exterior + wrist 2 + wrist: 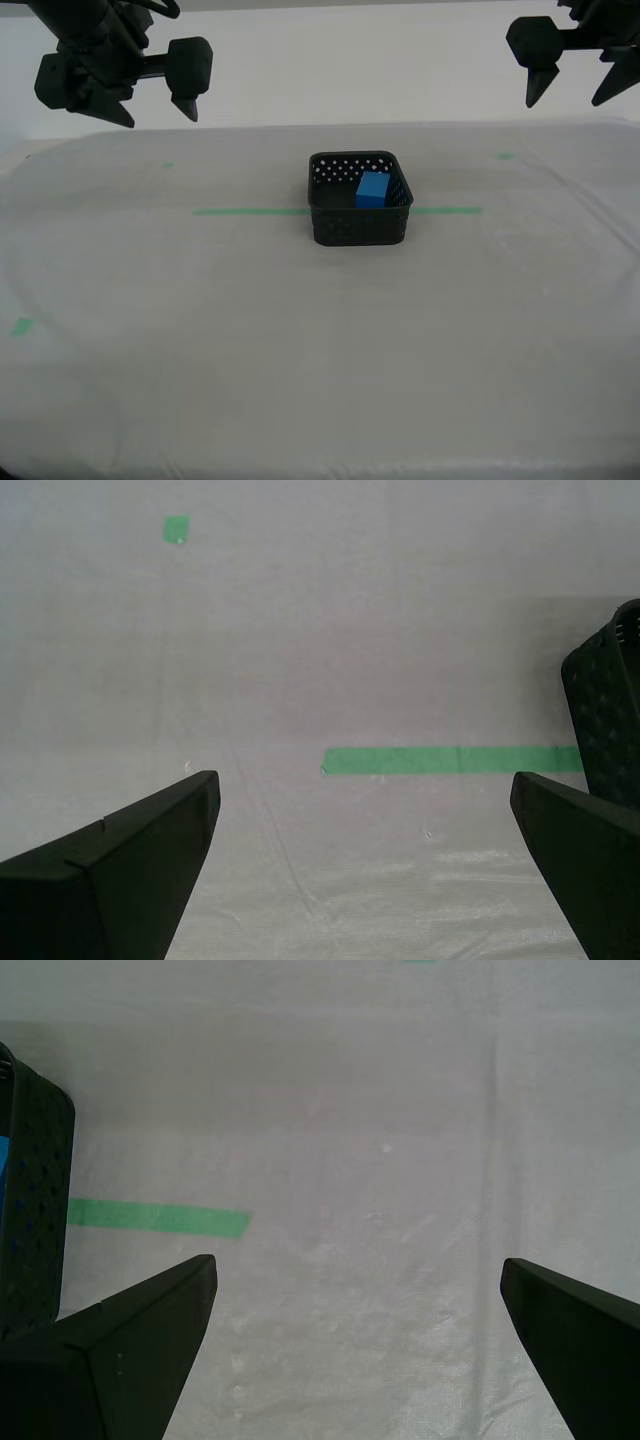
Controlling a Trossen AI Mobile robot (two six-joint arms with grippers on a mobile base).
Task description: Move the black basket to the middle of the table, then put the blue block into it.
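The black basket (360,228) stands on the white table (300,360) near its middle, across the green tape line (250,211). The blue block (373,189) lies inside it, toward its side on the exterior view's right. My second gripper (158,112) hangs open and empty high at the exterior view's left; its own view (365,783) shows the basket's wall (605,720) off to one side. My first gripper (567,95) hangs open and empty high at the exterior view's right; its own view (357,1266) shows the basket's corner (40,1190).
Small green marks lie on the cloth at the far left (168,165), the far right (507,155) and the near left (22,326). The table's rounded edge runs along the back and sides.
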